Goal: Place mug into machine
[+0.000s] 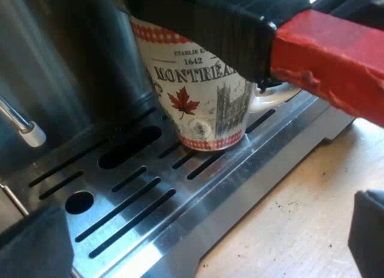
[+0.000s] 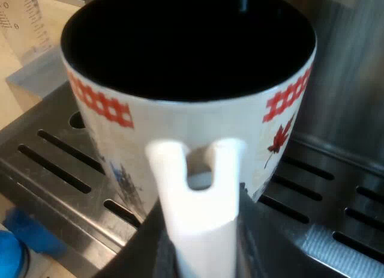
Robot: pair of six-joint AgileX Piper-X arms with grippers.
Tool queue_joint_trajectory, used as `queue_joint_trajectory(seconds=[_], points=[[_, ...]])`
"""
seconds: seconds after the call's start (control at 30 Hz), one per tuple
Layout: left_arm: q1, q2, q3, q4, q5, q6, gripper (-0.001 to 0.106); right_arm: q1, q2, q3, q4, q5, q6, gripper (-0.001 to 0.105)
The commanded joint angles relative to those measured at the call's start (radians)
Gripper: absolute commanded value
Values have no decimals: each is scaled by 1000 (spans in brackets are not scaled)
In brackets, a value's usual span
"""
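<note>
Warm daylight, tray glare (dark mug interior)

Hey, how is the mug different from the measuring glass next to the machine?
The mug is opaque white with red checks and a maple leaf; the measuring glass is clear with printed scale marks. The mug stands on the slotted drip tray; the measuring glass stands off it, beyond the tray's edge. The mug has a handle; the measuring glass shows none. Both stand upright.
</note>
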Motion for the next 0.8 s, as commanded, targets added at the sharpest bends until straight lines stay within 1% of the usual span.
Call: queue_joint_trajectory(seconds=[0.03, 0.07, 0.1, 0.13, 0.17, 0.2, 0.23, 0.4, 0.5, 0.63, 0.67, 0.73, 0.8], points=[[-5, -2, -1, -18, 5, -14, 95, 3, -12, -17, -38, 5, -4, 45], [-5, -2, -1, -18, 5, -14, 95, 3, -14, -17, -38, 5, -1, 51], [-5, -2, -1, -18, 5, -14, 95, 3, -16, -17, -38, 5, 4, 51], [-5, -2, -1, -18, 5, -14, 95, 3, -21, -17, -38, 5, 29, 54], [-5, -2, -1, -18, 5, -14, 95, 3, -22, -17, -38, 5, 44, 54], [-5, -2, -1, -18, 5, -14, 95, 3, -30, -17, -27, 21, 109, 54], [-5, -2, -1, -18, 5, -14, 95, 3, -31, -17, -14, 36, 132, 54], [-5, -2, -1, -18, 5, -14, 95, 3, -30, -17, -11, 41, 130, 54], [-5, -2, -1, -18, 5, -22, 95, 29, -30, -12, -10, 49, 122, 54], [-5, -2, -1, -18, 5, -22, 95, 101, -30, 12, -16, 187, 122, 54], [-5, -2, -1, -18, 5, -22, 95, 133, -30, 25, -16, 248, 122, 54], [-5, -2, -1, -18, 5, -22, 95, 160, -30, 37, -19, 298, 128, 54], [-5, -2, -1, -18, 5, -22, 95, 171, -30, 41, -19, 313, 130, 54]])
